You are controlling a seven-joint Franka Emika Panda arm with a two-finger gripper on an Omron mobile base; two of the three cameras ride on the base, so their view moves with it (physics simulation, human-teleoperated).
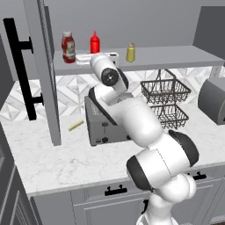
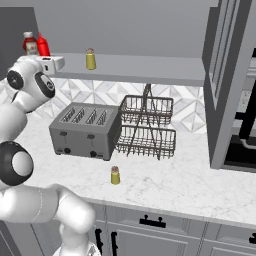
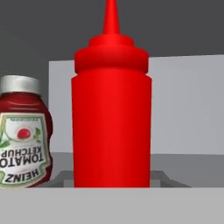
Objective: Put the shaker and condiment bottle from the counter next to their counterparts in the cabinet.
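The slim red condiment bottle [image 3: 111,109] stands upright on the cabinet shelf [image 1: 167,57], just right of the stout ketchup bottle [image 3: 24,140] with its white cap. My gripper [image 1: 96,56] reaches in at the shelf's front edge and is shut on the red bottle's lower body, with a pale finger edge showing on each side of it in the hand view. The bright-yellow shaker [image 1: 130,52] stands further right on the shelf. The mustard-olive shaker [image 2: 115,175] sits on the marble counter [image 2: 165,185], in front of the toaster.
A grey toaster [image 2: 85,130] and a two-tier wire basket [image 2: 147,127] stand on the counter under the shelf. The open cabinet door [image 1: 44,70] with its black bar handle [image 1: 19,66] hangs at the left. A small yellow stick [image 1: 75,125] lies on the counter.
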